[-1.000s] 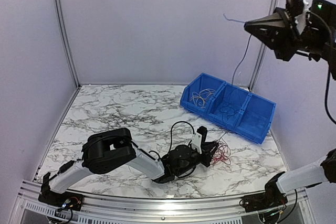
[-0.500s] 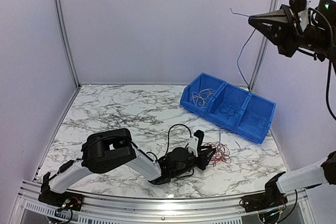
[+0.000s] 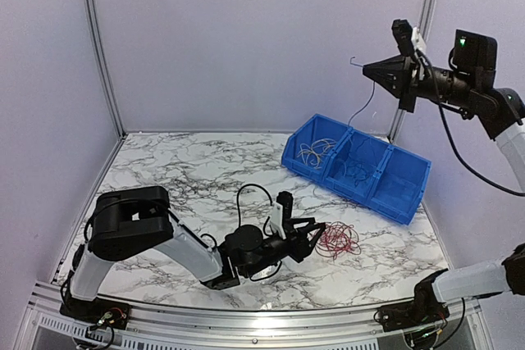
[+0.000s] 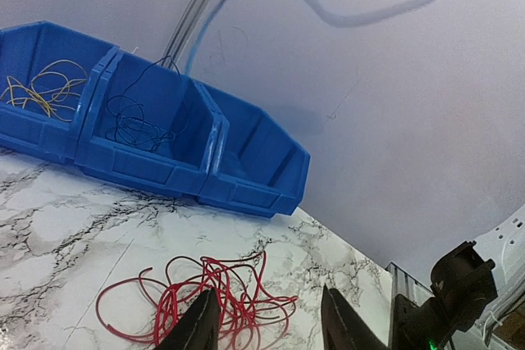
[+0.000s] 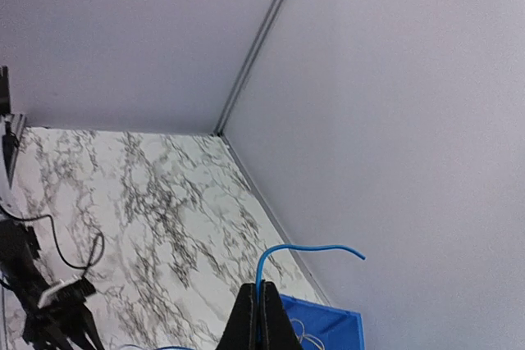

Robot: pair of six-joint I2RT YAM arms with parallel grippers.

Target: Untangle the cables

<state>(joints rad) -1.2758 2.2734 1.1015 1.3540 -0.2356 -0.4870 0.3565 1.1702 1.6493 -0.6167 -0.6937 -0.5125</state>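
I am seeing the right gripper (image 3: 367,68) hanging high in the air, its jaws pinching together on a blue cable (image 5: 308,246). The left gripper (image 4: 271,324) is lying low over the marble table (image 3: 180,170), fingers apart, with the red cables (image 4: 220,297) lying loose just before them. Tan cables (image 4: 41,92) are sitting in the blue bin's (image 4: 246,194) left compartment, dark cables (image 4: 135,125) in the middle one.

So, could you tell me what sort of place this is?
Likely a lab robot test cell: plain white enclosure walls, a marble-patterned tabletop, and a blue three-compartment bin.
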